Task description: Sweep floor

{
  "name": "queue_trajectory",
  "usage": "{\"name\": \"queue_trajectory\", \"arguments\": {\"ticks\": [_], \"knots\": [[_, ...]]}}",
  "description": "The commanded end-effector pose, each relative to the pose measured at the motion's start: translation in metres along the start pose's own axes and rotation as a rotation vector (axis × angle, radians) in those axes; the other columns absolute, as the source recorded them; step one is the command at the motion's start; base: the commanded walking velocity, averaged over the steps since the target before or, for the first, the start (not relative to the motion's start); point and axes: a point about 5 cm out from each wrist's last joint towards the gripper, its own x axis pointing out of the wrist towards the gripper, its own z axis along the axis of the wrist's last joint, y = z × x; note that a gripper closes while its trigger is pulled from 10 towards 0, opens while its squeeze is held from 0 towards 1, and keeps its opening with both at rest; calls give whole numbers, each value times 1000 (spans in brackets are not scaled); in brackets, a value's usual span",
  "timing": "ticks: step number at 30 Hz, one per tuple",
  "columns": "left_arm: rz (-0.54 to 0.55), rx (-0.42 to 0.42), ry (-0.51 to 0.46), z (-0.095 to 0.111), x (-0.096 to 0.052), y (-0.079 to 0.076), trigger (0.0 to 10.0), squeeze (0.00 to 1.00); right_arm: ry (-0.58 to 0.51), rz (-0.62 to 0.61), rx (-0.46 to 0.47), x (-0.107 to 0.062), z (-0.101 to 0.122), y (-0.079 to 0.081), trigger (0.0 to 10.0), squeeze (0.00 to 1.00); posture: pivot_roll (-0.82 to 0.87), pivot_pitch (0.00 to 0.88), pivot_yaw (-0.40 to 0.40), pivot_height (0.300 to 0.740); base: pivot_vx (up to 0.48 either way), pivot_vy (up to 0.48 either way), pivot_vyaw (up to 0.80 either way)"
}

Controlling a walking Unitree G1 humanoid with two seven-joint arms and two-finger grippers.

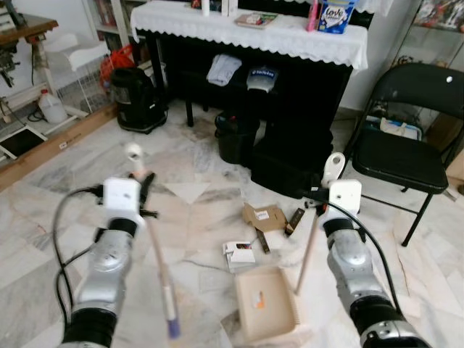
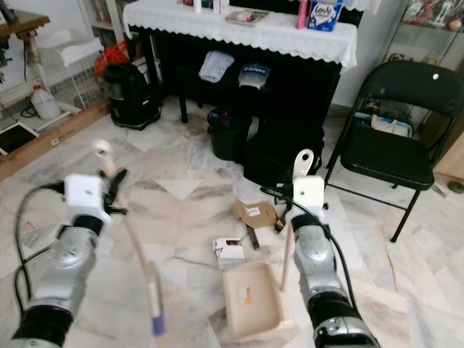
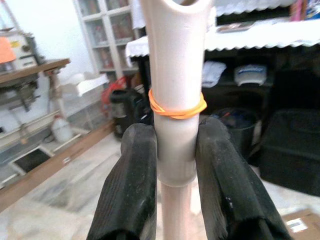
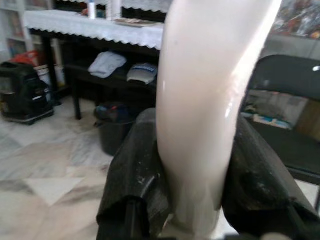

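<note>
My left gripper (image 1: 143, 190) is shut on a beige broom handle (image 1: 154, 246). An orange rubber band (image 3: 176, 108) circles the handle just above the black fingers (image 3: 134, 175). The pole slants down toward me and ends in a purple tip (image 1: 172, 326) near the floor. My right gripper (image 1: 323, 200) is shut on the cream dustpan handle (image 4: 200, 100), whose pole (image 1: 307, 250) runs down to the beige dustpan (image 1: 265, 301) on the marble floor. Just beyond the pan lie a cardboard scrap (image 1: 262, 215), a small white box (image 1: 240, 251) and a dark strip (image 1: 296, 220).
A black folding chair (image 1: 403, 155) stands on the right. Ahead is a black table with a white lace cloth (image 1: 254, 32), with a black bin (image 1: 235, 136) and a dark box (image 1: 286, 165) under it. A black appliance (image 1: 136, 98) and a white jug (image 1: 51, 107) are at the left.
</note>
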Motion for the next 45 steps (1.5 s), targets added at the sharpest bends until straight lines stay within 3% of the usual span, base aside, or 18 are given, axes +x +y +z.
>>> {"name": "queue_trajectory", "arguments": {"ticks": [1,10,15,19,22,30,35,39,42,45], "knots": [[5,-15,5,-2,0,0,10000,0,-15,-22,45,11,12,2,10000,0,35,0,-20,740,0,0,0],[-20,-30,14,-4,2,-8,10000,0,-43,2,95,28,31,19,10000,0,72,0,-31,740,0,0,0],[14,-35,-1,-2,2,-2,10000,0,-42,38,138,37,42,29,10000,0,90,0,-62,740,0,0,0],[32,-35,21,-9,-4,1,10000,0,-8,46,135,36,36,31,10000,0,89,0,-71,740,0,0,0],[37,-27,49,-18,-8,4,10000,0,65,13,97,32,22,24,10000,0,85,0,-72,740,0,0,0],[43,-21,44,-17,-6,8,10000,0,70,29,37,25,10,4,10000,0,65,0,-65,740,0,0,0],[35,-19,27,-14,-9,7,10000,0,68,93,-85,12,-5,-15,10000,0,75,0,-72,740,0,0,0],[32,-15,29,-15,-10,5,10000,0,100,22,-79,7,-12,-31,10000,0,83,0,-73,740,0,0,0],[36,-16,30,-16,-10,6,10000,0,114,-21,-24,7,-14,-28,10000,0,85,0,-73,740,0,0,0],[33,-13,33,-15,-10,7,10000,0,133,-7,44,3,-21,-9,10000,0,95,0,-61,740,0,0,0]]}}
